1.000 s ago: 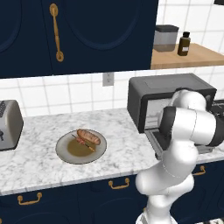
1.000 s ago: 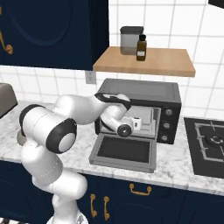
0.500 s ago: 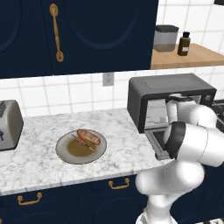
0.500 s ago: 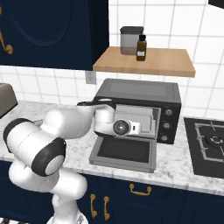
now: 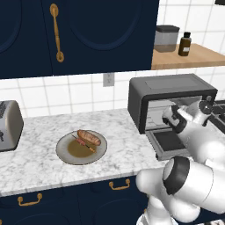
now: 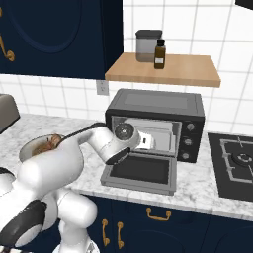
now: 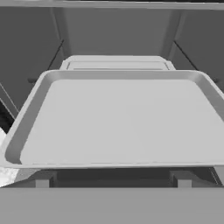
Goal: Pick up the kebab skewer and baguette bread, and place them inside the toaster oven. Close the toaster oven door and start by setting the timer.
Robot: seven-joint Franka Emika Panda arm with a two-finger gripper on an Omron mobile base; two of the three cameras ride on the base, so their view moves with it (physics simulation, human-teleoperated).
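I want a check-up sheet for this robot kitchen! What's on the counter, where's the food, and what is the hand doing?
Surface: white marbled counter, bare around the plate.
Job's things: thin kebab skewer and golden-brown baguette bread lie together on a round grey plate. The dark grey toaster oven stands with its drop-down toaster oven door open flat; a pale grey tray sits inside.
Clutter: silver toaster at the counter's left end.
Grippers: the gripper is at the oven mouth, facing the tray, open and holding nothing.
Cables: nothing seen.
Surroundings: wooden shelf with a grey canister and brown bottle; black stovetop; navy cabinets.
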